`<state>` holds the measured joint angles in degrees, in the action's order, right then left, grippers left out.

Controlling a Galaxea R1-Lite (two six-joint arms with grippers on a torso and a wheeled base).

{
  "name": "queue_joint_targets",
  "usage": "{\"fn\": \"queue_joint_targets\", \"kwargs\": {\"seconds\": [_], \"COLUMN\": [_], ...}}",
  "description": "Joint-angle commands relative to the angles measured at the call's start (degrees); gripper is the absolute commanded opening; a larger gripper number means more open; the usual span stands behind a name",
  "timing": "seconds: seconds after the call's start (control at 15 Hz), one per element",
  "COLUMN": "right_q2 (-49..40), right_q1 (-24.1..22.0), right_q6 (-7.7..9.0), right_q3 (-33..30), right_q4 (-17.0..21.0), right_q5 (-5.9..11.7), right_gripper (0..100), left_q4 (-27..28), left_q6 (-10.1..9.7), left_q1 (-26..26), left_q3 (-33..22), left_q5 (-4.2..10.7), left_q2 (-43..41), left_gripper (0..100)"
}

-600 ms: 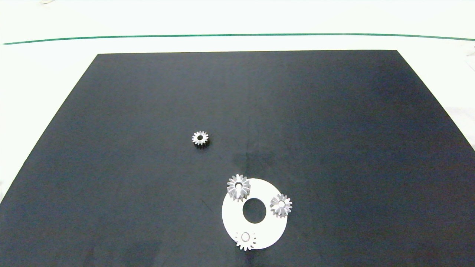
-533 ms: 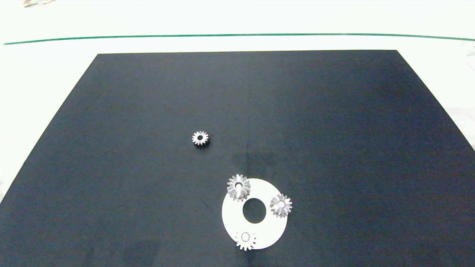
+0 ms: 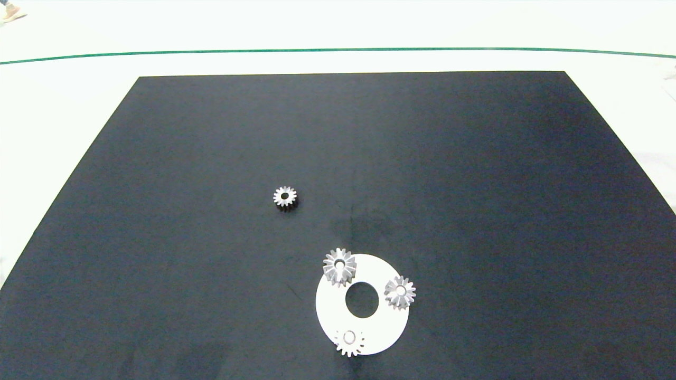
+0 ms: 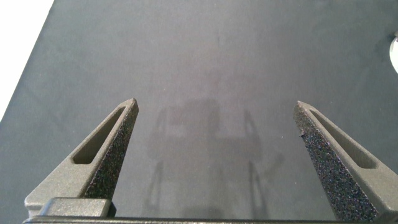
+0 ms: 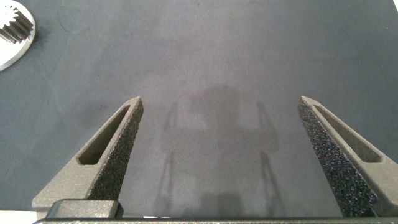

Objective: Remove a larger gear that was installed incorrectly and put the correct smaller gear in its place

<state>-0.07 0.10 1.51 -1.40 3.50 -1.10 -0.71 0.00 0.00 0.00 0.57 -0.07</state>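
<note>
The small silver metal gear (image 3: 285, 197) gleams on the matt black mat (image 3: 211, 158). The flat white ring plate (image 3: 330, 311) looks smooth. Rough, grainy grey pads (image 4: 118, 149) line the left claw (image 4: 216, 107).

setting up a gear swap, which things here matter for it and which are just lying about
For the job: larger gear on the white ring plate; smaller gear loose on the black mat; left claw and right claw, both open.
Not involved: two pale-centred gears on the plate; shoe beyond the table.
</note>
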Motion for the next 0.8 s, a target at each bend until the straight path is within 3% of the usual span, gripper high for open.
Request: {"fn": "queue_joint_targets", "kwargs": {"seconds": [0.07,0.33,0.53,0.67,0.8], "right_q2": [0.07,0.07,0.69,4.20,8.51], "right_q1": [-0.01,-0.01,0.08,0.69,1.40], "right_q6": [0.07,0.07,0.25,0.60,0.77], "right_q3": [0.00,-0.09,-1.59,-5.54,-9.14], "right_q4": [0.10,0.19,1.07,4.41,5.47], "right_q5": [0.22,0.48,0.39,0.04,-1.63], "right_gripper": [100,100,100,100,100], "left_q4": [-0.08,0.00,5.37,12.22,12.57], "left_q6": [0.00,0.62,1.49,5.10,10.99], "left_q1": [0.00,-0.09,-0.35,-1.14,-2.29], "left_q3": [0.00,-0.09,-8.26,-16.79,-20.57], "left_q5": [0.04,0.39,-0.13,-1.36,-2.68], "left_q2": [0.07,0.07,5.61,13.70,22.49], "left_gripper": [100,100,100,100,100]}}
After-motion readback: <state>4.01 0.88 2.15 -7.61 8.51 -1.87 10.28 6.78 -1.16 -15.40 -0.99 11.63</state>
